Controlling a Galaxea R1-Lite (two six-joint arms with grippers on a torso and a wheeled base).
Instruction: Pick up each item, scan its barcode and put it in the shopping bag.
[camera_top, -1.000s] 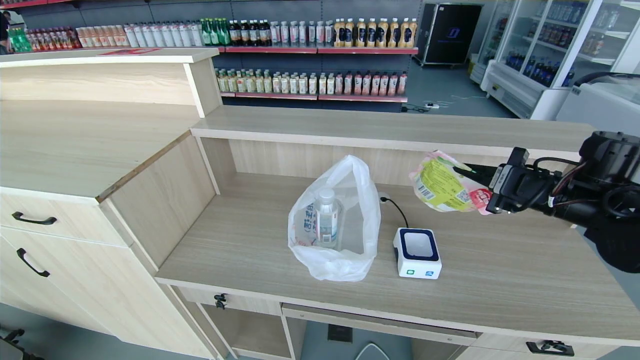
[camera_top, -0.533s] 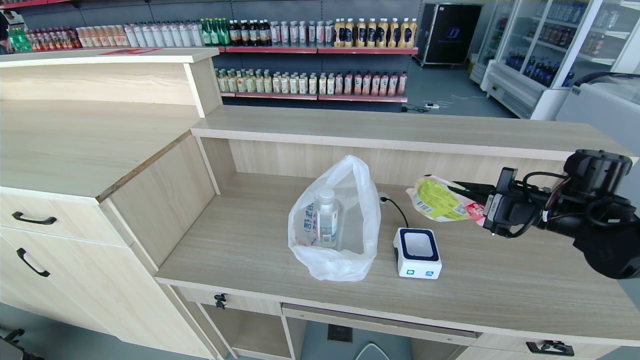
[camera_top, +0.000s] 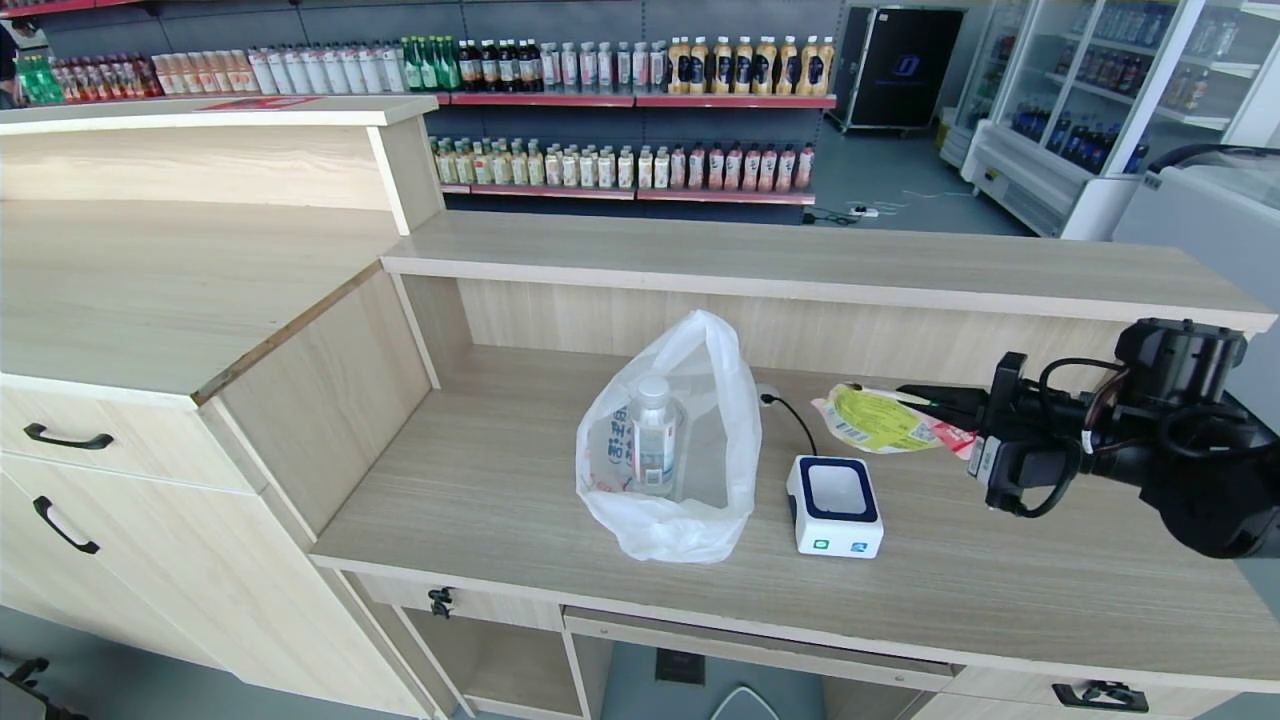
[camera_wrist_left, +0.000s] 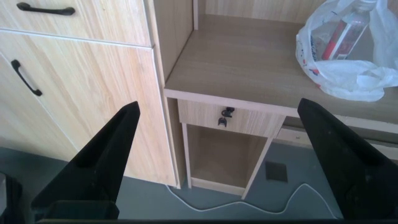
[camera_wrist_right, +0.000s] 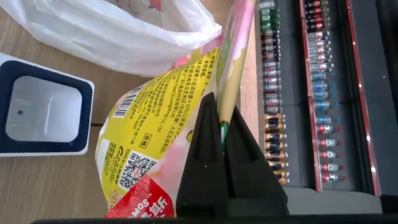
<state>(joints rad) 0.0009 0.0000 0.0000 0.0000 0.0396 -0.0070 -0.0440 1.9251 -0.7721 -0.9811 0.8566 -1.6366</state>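
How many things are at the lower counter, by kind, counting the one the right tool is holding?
Shopping bag: 1
Water bottle, inside the bag: 1
Barcode scanner: 1
Snack packet, gripped by the right tool: 1
Total: 4

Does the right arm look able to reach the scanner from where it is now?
Probably yes. The right gripper, shut on the snack packet, is just behind the scanner and to its right, with bare counter between them. The shopping bag stands on the scanner's other side, out of the way.
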